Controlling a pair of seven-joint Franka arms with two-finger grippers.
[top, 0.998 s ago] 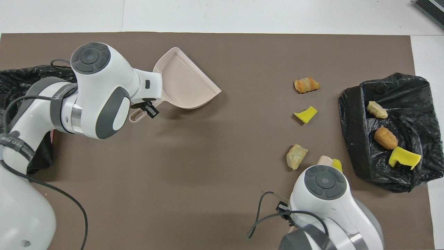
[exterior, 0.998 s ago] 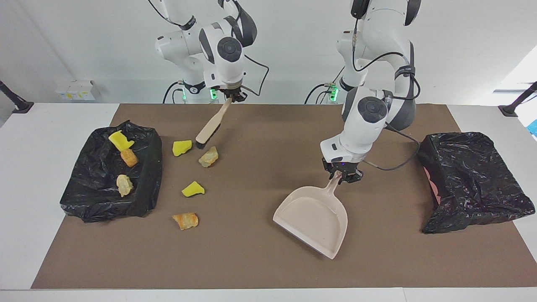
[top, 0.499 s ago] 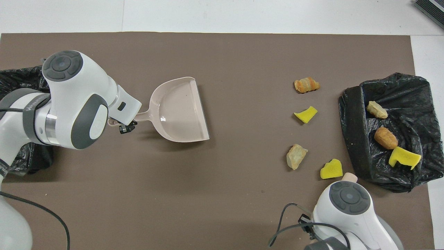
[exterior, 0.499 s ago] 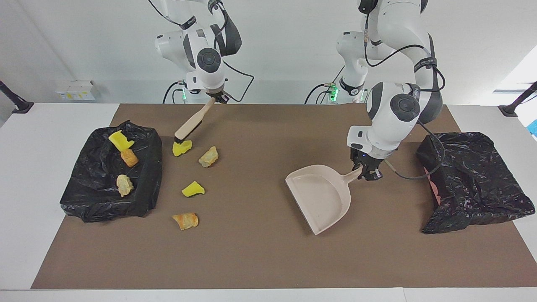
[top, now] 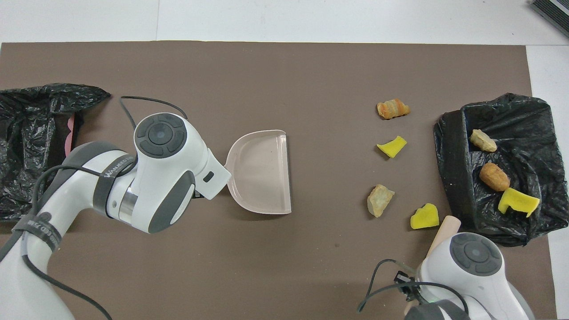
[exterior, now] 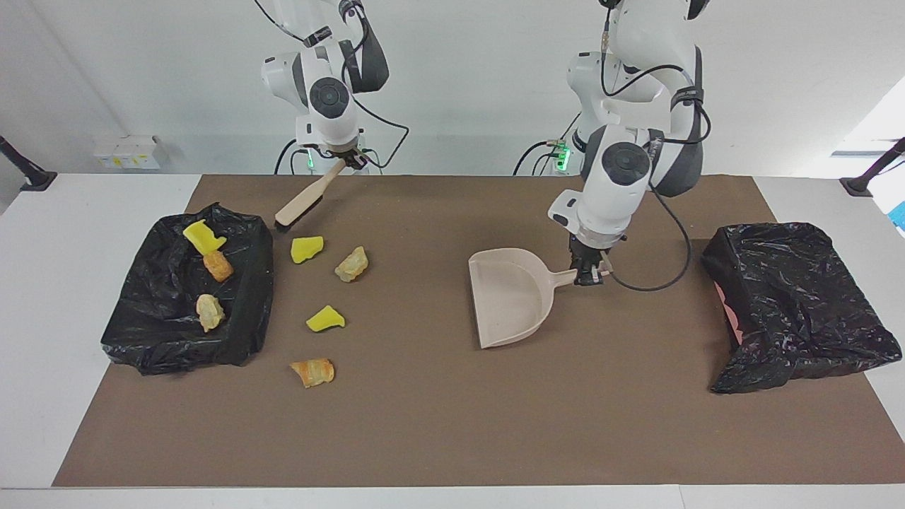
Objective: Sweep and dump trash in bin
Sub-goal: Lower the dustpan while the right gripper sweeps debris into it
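My right gripper (exterior: 345, 162) is shut on the wooden handle of a brush (exterior: 300, 199). Its bristle end hangs low by the corner of the black-bagged bin (exterior: 244, 332) at the right arm's end. Loose trash lies on the mat beside that bin: two yellow chunks (exterior: 307, 249) (exterior: 325, 319), a tan lump (exterior: 351, 264) and an orange piece (exterior: 312, 371). Three more pieces (exterior: 210, 312) sit on that bin's bag. My left gripper (exterior: 587, 274) is shut on the handle of the beige dustpan (exterior: 509, 297), whose open lip faces the loose trash.
A second black-bagged bin (exterior: 799, 304) with pink showing at its edge stands at the left arm's end. A brown mat (exterior: 424, 424) covers the table. A black cable (exterior: 664, 283) loops from the left wrist.
The left arm drew the dustpan toward the robots and turned its lip to face the trash. The right gripper carried the brush toward the bin at its own end. No piece moved.
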